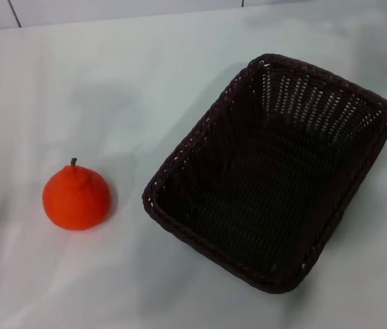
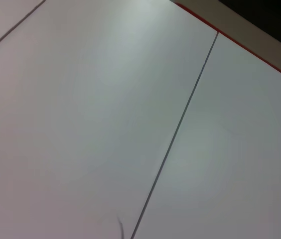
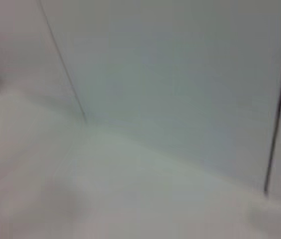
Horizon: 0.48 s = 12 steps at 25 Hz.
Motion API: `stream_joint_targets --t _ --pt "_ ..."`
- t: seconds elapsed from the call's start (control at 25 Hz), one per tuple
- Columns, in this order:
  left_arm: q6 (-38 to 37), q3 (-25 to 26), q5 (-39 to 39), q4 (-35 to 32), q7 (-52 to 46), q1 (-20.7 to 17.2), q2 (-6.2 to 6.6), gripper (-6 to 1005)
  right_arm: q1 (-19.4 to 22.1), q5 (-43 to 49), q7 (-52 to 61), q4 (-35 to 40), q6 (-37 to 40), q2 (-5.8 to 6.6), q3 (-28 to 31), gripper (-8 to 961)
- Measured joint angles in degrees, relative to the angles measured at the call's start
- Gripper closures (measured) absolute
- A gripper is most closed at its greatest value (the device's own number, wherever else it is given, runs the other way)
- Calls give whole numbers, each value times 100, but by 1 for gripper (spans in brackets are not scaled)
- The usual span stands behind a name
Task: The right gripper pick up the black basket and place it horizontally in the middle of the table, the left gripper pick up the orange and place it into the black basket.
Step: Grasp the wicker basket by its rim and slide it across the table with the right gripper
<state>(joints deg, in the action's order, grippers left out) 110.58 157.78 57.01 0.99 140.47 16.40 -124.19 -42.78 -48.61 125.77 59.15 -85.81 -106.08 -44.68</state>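
The black basket (image 1: 276,171) sits on the white table (image 1: 111,82) right of centre, turned at a slant, its long side running from near left to far right. It is empty. The orange (image 1: 76,197) stands upright on the table at the left, stem up, a short gap from the basket's near left corner. Neither gripper shows in the head view. The left wrist view shows white panels with a dark seam (image 2: 175,134). The right wrist view shows only blurred white surfaces.
A white wall with thin seams (image 1: 15,12) runs along the table's far edge. A red-edged strip (image 2: 240,45) shows in the left wrist view. Bare tabletop lies in front of the orange and the basket.
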Motion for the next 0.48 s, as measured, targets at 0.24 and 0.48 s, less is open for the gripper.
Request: stream_joint_targets --t 0.24,0.48 --pt "-29 0 0 8 -2 13 0 112 -568 1829 241 169 -1031 -125 121 130" --pt "-63 8 2 7 -2 13 0 112 -620 2144 236 -225 -971 -226 -128 153"
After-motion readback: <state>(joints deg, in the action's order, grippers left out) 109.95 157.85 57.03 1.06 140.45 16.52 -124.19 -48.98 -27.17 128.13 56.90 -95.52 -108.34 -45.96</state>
